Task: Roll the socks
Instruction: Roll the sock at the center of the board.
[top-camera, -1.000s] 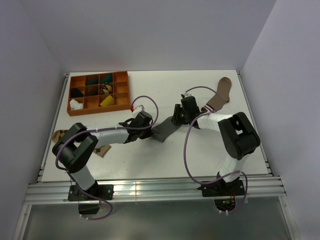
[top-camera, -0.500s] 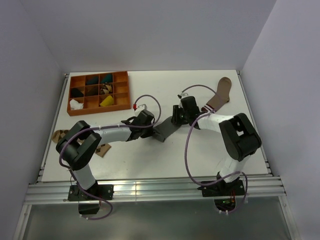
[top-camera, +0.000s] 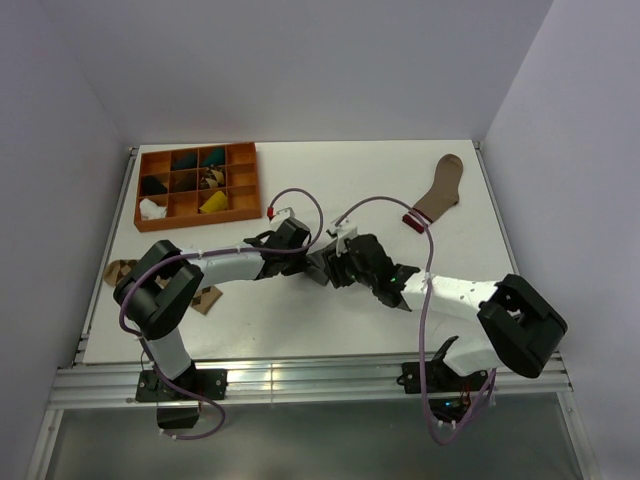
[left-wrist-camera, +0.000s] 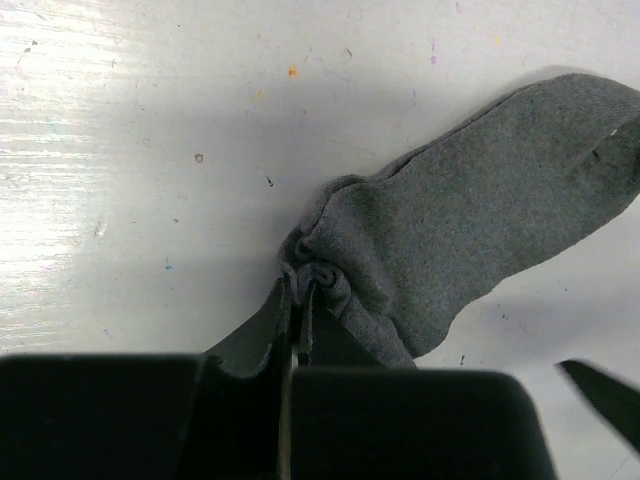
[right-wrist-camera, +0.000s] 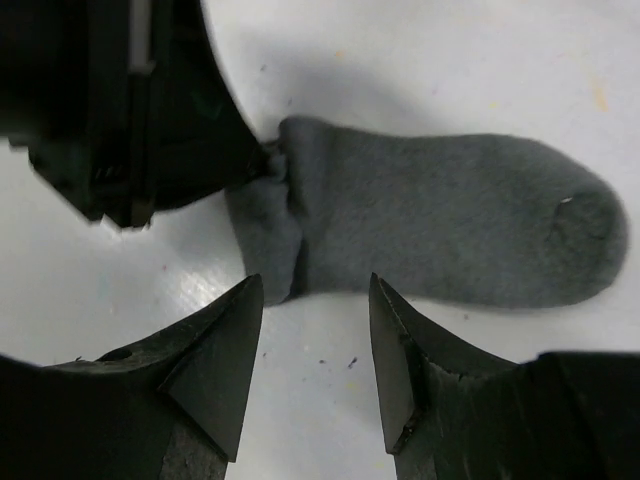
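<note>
The grey sock (left-wrist-camera: 470, 215) lies flat on the white table, its cuff end bunched. My left gripper (left-wrist-camera: 298, 288) is shut on that bunched cuff edge. In the top view the left gripper (top-camera: 302, 250) sits at the sock's (top-camera: 319, 266) left end. My right gripper (right-wrist-camera: 315, 292) is open and empty, its tips just short of the cuff end of the sock (right-wrist-camera: 450, 230); in the top view it (top-camera: 334, 270) reaches in from the lower right. No loose black or white sock shows on the table.
An orange compartment tray (top-camera: 197, 155) with several bundled items stands at the back left. A brown sock with a striped cuff (top-camera: 438, 190) lies at the back right. A tan diamond-patterned sock (top-camera: 205, 298) lies near the left arm.
My right arm has swung from the far side of the grey sock round to its near side, and its gripper now faces the cuff end. The left gripper has barely moved, still on the sock.
</note>
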